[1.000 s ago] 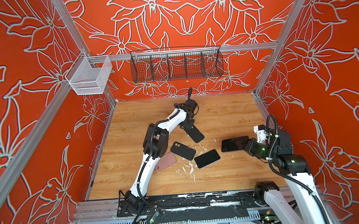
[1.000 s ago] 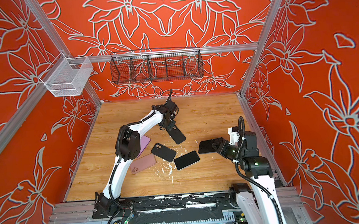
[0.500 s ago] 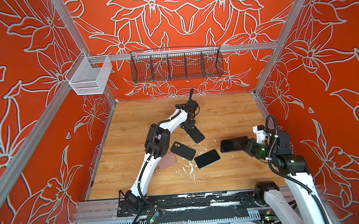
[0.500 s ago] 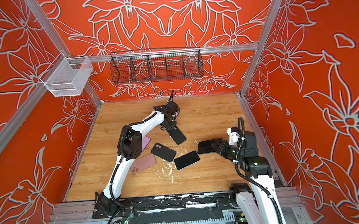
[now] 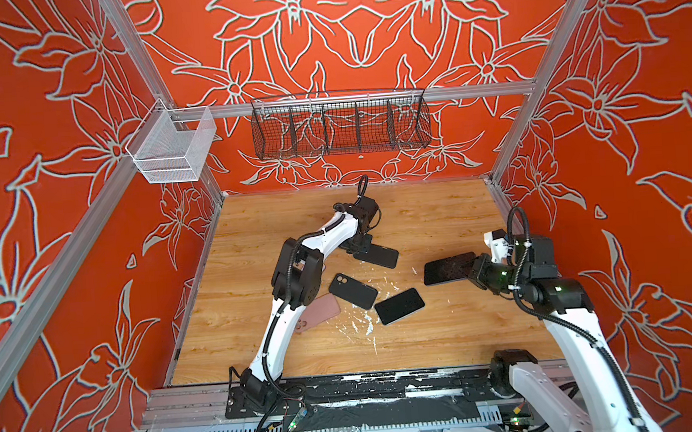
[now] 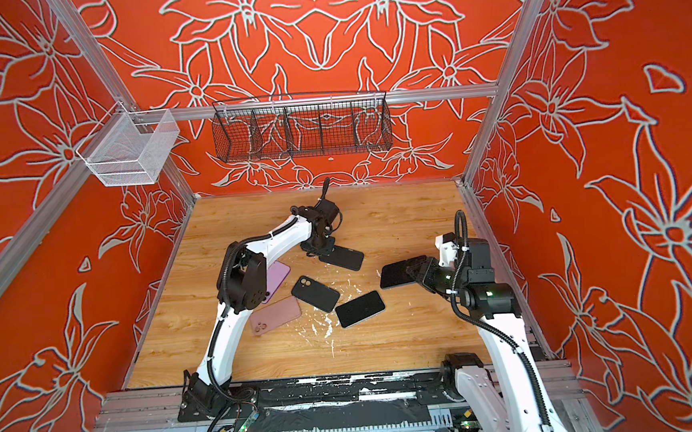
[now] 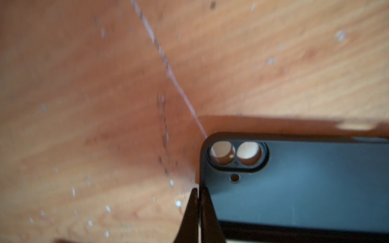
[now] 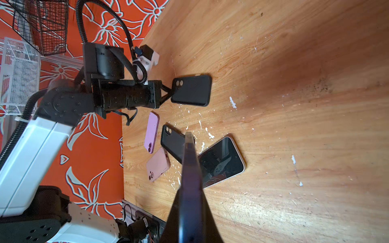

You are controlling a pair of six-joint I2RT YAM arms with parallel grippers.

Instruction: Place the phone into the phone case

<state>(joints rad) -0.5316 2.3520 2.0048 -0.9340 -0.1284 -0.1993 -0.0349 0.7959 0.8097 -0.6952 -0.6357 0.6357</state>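
- Far left: purple case (image 6: 277, 277) and pink case (image 6: 275, 316) lie flat on the wooden surface (image 5: 440, 218), partly behind the left arm's elbow in both top views.
- Loose black case (image 5: 352, 291) – open side up, just beside the pink one.
- Left claw (image 5: 361, 249), toward the back of the surface: closed tight, pinching the short rim of the gripped case (image 5: 377, 255) near its camera cut-outs. Wrist view shows one finger (image 7: 192, 212) outside the rim and one inside. Whether the case's far end touches the surface, cannot tell.
- Loose phone (image 5: 399, 306): screen up, flat, near the loose black case.
- Held phone (image 5: 449, 269) – raised off the surface, well apart from the gripped case.
- Right claw (image 5: 476, 269): clamped on one end of the held phone.
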